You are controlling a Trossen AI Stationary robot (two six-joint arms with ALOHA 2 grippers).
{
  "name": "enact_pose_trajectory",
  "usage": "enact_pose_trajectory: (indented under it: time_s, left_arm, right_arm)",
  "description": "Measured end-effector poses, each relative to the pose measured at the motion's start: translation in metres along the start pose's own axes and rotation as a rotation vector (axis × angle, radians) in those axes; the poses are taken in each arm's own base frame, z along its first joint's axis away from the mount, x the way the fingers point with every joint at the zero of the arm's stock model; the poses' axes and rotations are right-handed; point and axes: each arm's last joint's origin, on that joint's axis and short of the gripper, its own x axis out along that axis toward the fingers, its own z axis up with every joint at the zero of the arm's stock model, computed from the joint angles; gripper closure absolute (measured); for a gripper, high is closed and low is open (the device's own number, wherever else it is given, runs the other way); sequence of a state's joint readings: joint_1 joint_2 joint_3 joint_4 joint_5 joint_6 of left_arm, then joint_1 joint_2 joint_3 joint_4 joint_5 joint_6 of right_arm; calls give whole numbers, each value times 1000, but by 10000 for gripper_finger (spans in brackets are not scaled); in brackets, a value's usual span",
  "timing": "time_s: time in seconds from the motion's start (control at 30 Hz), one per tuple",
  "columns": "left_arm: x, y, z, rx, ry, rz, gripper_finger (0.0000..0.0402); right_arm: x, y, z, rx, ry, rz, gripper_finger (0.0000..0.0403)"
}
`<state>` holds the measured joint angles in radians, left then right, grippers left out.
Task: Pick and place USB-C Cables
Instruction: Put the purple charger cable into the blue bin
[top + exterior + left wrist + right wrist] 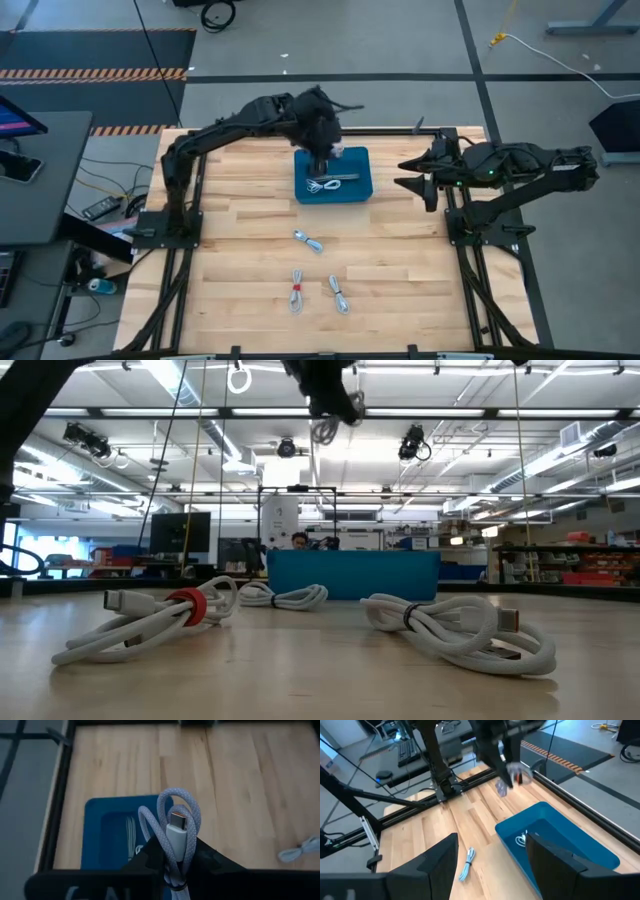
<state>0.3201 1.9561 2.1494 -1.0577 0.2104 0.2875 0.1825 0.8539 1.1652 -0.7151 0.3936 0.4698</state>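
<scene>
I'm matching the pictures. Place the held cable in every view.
High: mostly hidden under the left gripper, over the blue tray.
Low: top centre, dangling cable, above the tray.
Left wrist: centre.
Right wrist: upper centre.
Shared landmark: the tray.

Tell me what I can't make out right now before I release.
- Cables already in the blue tray: count unclear; high view too small, the tray's wall hides them in the low view.
- Held cable: its lower end is hidden by the left claw in the left wrist view.
- Right claw: idle, open.
</scene>
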Motion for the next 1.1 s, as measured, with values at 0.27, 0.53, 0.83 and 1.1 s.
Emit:
enact_pose_trajectory:
  time_s: [0.27,0.53,0.83,1.1]
  left_arm:
    - [54,11,-17,70,109,-161,354]
    - [107,29,-51,38,288,-317,354]
    - [111,65,-68,55,367,-149,354]
    - [110,86,-80,8,388,-134,354]
  right_arm:
    - [6,2,-1,3,16,-5,167]
    - [9,4,-2,43,42,22,167]
    - [9,5,-2,49,47,32,167]
    - [9,5,-2,54,47,31,167]
